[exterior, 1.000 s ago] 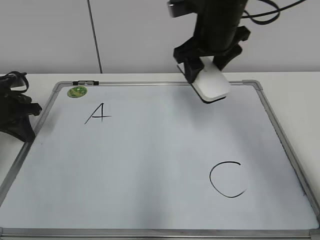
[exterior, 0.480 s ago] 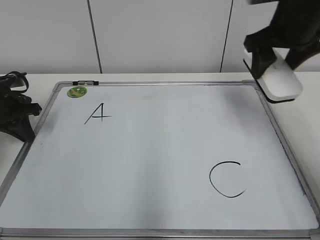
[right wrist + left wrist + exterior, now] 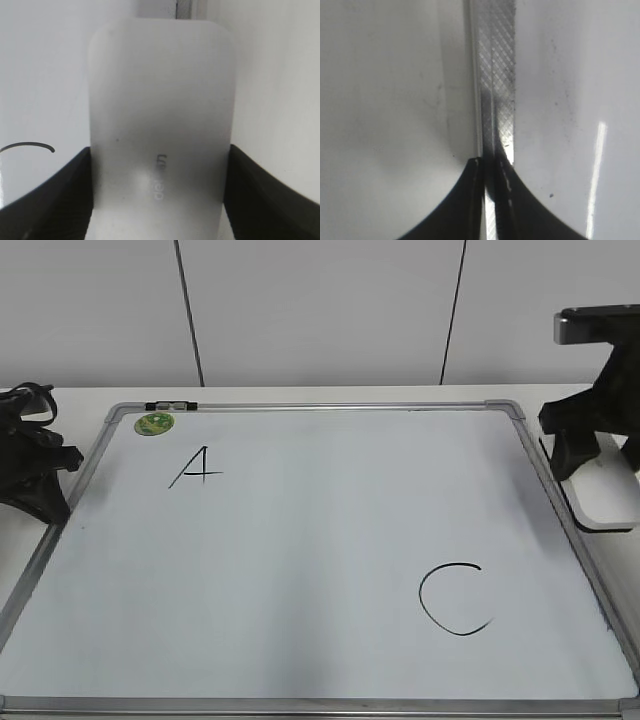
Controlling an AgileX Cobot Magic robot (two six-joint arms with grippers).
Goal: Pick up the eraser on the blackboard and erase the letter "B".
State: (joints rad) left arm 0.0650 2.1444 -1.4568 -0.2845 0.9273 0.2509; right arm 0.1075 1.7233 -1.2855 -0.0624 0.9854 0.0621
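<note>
Eraser (image 3: 160, 135) clamped between my right gripper (image 3: 160, 195) fingers, right edge of frame, beside the blackboard (image 3: 300, 640); my left gripper (image 3: 491, 165) closed.

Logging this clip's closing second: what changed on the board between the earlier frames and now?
The right gripper carried the eraser from the blackboard's top middle rightward and down, past the right frame edge, still clamped. The A, C, green magnet and left gripper stayed put.

eraser (image 3: 160, 130): smooth matt white plastic, faint grey lettering
blackboard (image 3: 300, 570): glossy white surface
frame (image 3: 495, 75): silvery metal along the blackboard's edge, fine crosshatched texture
</note>
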